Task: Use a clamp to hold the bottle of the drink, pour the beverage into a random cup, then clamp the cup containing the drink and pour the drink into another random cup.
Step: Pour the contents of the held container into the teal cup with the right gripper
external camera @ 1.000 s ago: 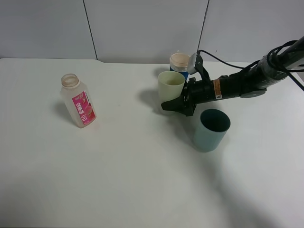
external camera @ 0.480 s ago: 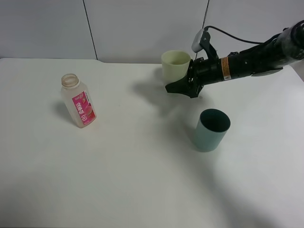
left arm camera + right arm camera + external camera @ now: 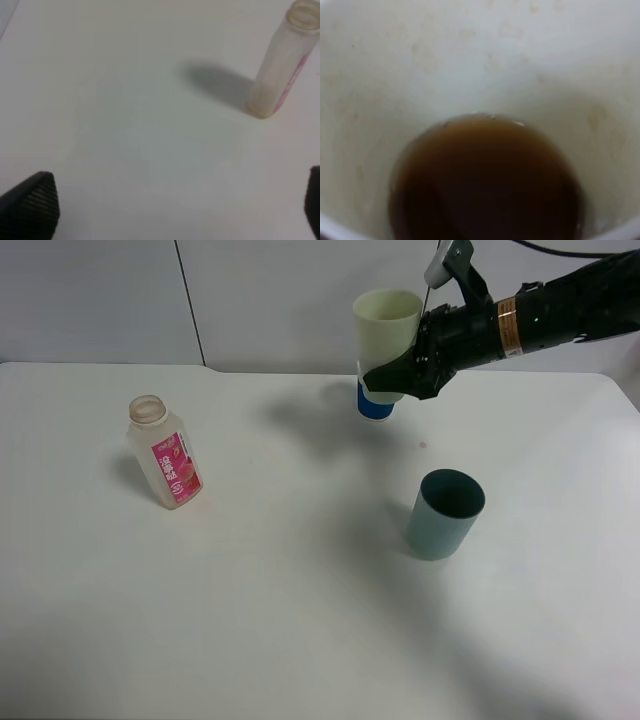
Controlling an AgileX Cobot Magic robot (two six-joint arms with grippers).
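Yellow-green cup (image 3: pixel 386 320), tapered smooth plastic, brown beverage (image 3: pixel 485 185) inside

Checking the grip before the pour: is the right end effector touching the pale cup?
Touching. The high view shows the right end effector closed around the lower wall of the pale cup, holding it aloft.

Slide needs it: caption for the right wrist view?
Looking into the pale cup: dark brown beverage pooled at the bottom.
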